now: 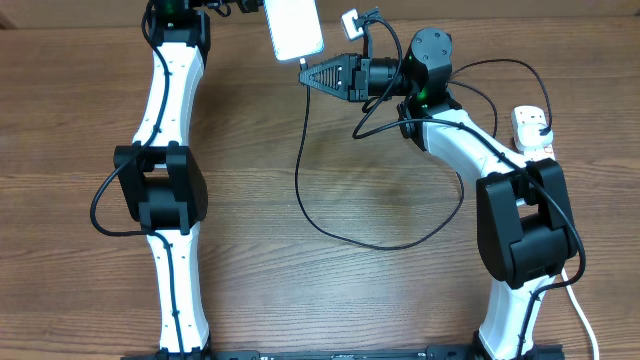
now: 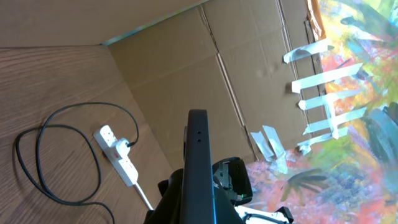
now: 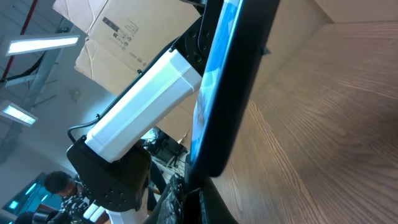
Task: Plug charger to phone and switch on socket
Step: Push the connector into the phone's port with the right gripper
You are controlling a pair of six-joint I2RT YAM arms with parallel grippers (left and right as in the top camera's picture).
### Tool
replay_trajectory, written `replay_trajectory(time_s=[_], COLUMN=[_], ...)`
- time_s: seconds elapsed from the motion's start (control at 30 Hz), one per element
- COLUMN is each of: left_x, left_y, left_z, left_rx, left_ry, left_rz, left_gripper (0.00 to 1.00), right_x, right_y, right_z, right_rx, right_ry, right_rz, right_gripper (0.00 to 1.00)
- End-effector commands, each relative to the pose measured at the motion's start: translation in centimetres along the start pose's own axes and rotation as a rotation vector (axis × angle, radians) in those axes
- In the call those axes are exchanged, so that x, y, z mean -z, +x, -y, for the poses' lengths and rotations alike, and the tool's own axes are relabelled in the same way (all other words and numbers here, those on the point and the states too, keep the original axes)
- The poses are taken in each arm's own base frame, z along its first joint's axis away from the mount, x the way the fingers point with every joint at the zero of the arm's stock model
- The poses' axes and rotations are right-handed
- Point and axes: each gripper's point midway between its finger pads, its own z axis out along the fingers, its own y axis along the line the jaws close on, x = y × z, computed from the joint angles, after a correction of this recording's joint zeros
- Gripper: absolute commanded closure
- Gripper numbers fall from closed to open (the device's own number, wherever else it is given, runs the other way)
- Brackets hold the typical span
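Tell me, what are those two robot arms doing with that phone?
The left gripper holds the phone up at the far side. The right gripper is shut on the tip of the charger, right at the phone's lower edge. Whether the tip is in yet is hard to see. The charger's other end sits plugged into the socket by the right arm.

The brown wood-grain table (image 1: 80, 100) carries a thin black cable (image 1: 297, 172), lying in a loose loop across the middle of the frame. It also carries a white socket (image 1: 531, 124) at the right edge, with a white plug in it.
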Motion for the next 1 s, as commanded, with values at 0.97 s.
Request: replay_trajectory(time_s=[0.97], left_x=[-0.59], left_y=[0.59], left_z=[0.63], left_rx=[-0.031], left_ry=[0.003], left_rz=[-0.034], left_gripper=[0.96], right_x=[0.72], right_y=[-1.14], right_z=[0.37], right_rx=[0.026], right_ry=[0.021], right_rz=[0.033], right_gripper=[0.96])
